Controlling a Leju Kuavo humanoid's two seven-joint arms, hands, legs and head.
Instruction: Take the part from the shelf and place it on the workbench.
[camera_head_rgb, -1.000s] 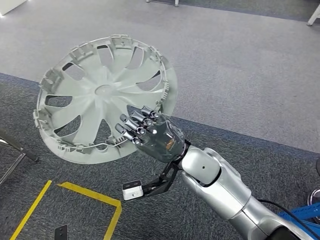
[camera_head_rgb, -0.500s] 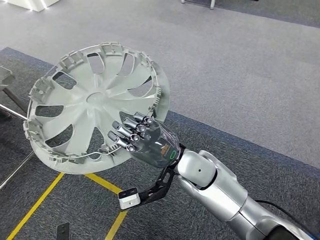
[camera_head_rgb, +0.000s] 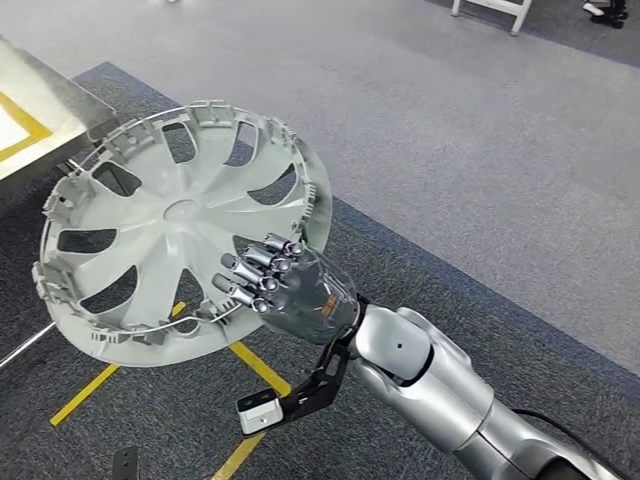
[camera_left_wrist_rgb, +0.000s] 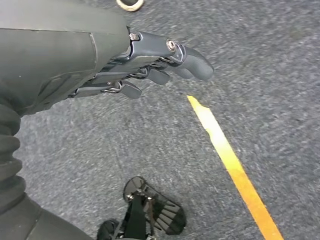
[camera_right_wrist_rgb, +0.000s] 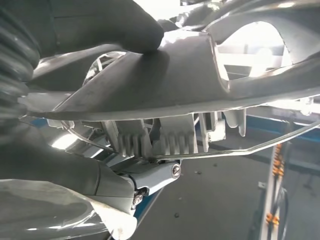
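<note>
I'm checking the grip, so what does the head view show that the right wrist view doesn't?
Head view alone: the whole hubcap carried above the carpet, the yellow floor tape and a table corner. Right wrist view alone: the thumb pressing one face, with clips beneath. Both: the right robot hand gripping the rim.

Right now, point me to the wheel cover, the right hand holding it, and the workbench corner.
wheel cover (camera_head_rgb: 181, 212): head view, on its central hub.
right hand (camera_head_rgb: 302, 293): head view, on the back of the hand gripping the cover's rim.
workbench (camera_head_rgb: 56, 105): head view, on its metal top near the corner.
</note>
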